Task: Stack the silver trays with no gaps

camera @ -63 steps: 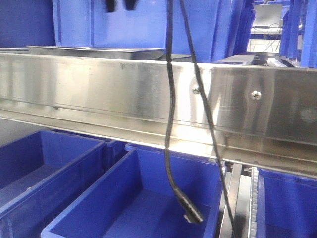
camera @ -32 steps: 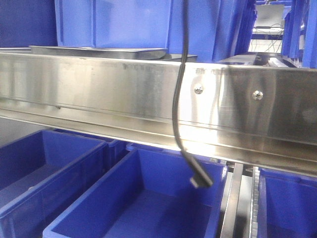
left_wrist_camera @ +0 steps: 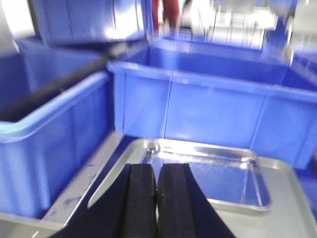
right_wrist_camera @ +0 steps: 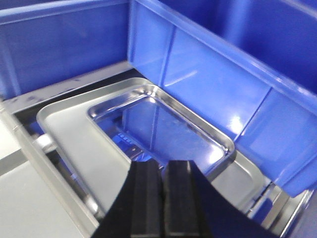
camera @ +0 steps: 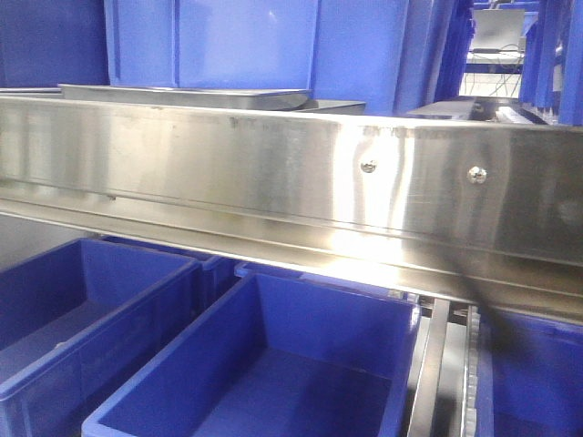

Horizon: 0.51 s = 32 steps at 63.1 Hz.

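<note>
In the left wrist view a shiny silver tray [left_wrist_camera: 213,173] lies inside a wider dull silver tray [left_wrist_camera: 292,213], pushed to its far side near a blue bin. My left gripper [left_wrist_camera: 157,196] hovers above the near rim, jaws shut on nothing. The right wrist view shows the same shiny tray [right_wrist_camera: 168,124] on the dull tray [right_wrist_camera: 74,139]. My right gripper [right_wrist_camera: 162,198] hovers over the shiny tray's near rim, jaws shut and empty. In the front view only the tray rims [camera: 182,93] show above the rail; neither gripper shows there.
A long steel rail with screw heads [camera: 291,173] spans the front view. Open blue bins [camera: 273,364] stand below it. Tall blue bins [left_wrist_camera: 208,99] wall in the trays at the back and the left [left_wrist_camera: 49,129]; another bin wall [right_wrist_camera: 208,74] stands beside them.
In the front view the hanging black cable has swung to the lower right, and the dark gripper tips at the top have risen out of the frame. The rail, trays and bins have stayed put.
</note>
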{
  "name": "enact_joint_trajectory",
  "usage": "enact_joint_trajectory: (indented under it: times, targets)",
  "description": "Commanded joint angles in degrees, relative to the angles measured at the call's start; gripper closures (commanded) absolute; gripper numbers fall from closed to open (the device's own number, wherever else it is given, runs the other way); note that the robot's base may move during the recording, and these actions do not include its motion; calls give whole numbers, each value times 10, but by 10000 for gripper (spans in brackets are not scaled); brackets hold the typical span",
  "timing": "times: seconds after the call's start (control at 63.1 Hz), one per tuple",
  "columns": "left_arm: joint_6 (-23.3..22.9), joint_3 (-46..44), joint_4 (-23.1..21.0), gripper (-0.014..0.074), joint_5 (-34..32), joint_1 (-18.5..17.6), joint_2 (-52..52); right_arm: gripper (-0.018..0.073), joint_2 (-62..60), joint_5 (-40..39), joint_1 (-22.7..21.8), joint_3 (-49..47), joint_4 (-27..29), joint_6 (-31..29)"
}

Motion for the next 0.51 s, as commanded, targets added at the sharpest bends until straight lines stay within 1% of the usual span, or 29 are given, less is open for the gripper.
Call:
enact_joint_trajectory:
  times: [0.0,0.095,0.158,0.285,0.365,0.491]
  targets:
    - [0,34,-5,602,-19,-2,-65,629,-50,-16,20,42,-20,-6]
    - [0,63,-5,602,-22,-2,-132,629,-110,-49,44,100,-21,-2]
    - [0,77,-5,602,-10,-2,-171,629,-153,-66,60,134,-24,3]
    - [0,114,-2,602,23,-2,-222,629,-221,-45,95,196,-56,3]
    - [0,149,-2,602,35,-2,-237,629,-261,-42,113,234,-56,3]
    - [0,202,-2,602,36,-2,-246,629,-320,-27,135,294,-64,11]
